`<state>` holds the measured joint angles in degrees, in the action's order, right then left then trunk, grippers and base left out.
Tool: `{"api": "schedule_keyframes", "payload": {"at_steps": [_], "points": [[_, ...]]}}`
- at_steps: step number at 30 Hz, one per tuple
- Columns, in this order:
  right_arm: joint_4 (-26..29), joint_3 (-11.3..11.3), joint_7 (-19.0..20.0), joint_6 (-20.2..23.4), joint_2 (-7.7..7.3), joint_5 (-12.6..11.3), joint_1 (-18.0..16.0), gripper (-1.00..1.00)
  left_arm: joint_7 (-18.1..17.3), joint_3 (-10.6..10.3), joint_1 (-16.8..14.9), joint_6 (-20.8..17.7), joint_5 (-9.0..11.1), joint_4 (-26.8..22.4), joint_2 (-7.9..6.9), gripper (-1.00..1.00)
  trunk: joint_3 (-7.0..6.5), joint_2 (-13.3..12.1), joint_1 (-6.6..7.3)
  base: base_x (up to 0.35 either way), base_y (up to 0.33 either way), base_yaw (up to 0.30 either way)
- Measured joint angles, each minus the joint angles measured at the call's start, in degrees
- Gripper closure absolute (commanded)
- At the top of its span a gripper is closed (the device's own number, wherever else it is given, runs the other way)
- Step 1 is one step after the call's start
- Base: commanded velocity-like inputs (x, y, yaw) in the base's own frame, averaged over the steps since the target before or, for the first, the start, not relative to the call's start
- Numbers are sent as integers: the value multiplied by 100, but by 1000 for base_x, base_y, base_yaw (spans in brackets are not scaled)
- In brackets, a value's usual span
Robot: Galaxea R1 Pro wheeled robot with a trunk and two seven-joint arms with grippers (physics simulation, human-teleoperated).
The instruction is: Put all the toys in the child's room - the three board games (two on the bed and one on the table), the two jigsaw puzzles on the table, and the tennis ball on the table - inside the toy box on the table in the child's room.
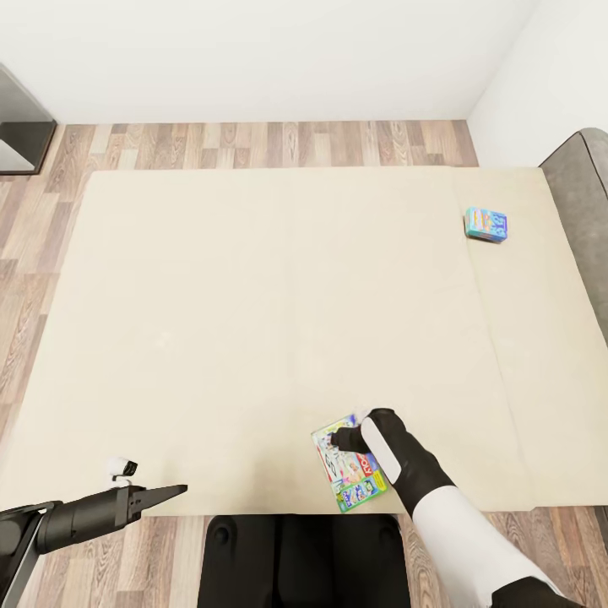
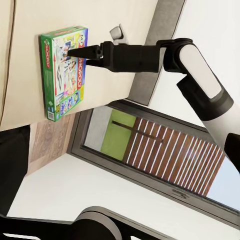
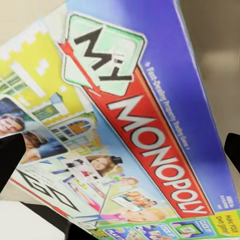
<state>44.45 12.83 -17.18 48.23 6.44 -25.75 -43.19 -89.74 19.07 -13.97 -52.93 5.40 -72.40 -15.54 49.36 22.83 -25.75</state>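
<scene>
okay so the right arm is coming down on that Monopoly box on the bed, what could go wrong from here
The Monopoly box lies flat on the bed near its front edge, so the right gripper may push it along or off instead of getting under it. The soft-looking mattress may give under a downward press and tilt the box. The blue board game sits far across the bed, probably out of reach from here.

My view: beige bed (image 1: 253, 321) carries Monopoly box (image 1: 348, 464) at 6 o'clock, small blue box (image 1: 485, 225) at 2.

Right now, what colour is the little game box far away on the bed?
Blue: the small board game, shown best in the head view.
</scene>
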Motion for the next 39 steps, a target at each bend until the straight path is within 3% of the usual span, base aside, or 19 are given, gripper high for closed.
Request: {"api": "schedule_keyframes", "payload": {"at_steps": [7,12,17,39], "points": [[-36,39,24,-2,7,-2,-20,-100,5,0,0,-1,0,0,-2,-100,0,0,0,0,0,0],[-43,271,52,2,8,-23,-22,-100,-3,3,0,1,0,0,-6,-100,0,0,0,0,0,0],[-128,345,415,0,9,-11,-27,-100,-3,7,0,1,1,0,-8,-100,0,0,0,0,0,0],[-443,369,578,19,33,18,-30,-100,-3,0,0,1,0,0,-7,-100,0,0,0,0,0,0]]}}
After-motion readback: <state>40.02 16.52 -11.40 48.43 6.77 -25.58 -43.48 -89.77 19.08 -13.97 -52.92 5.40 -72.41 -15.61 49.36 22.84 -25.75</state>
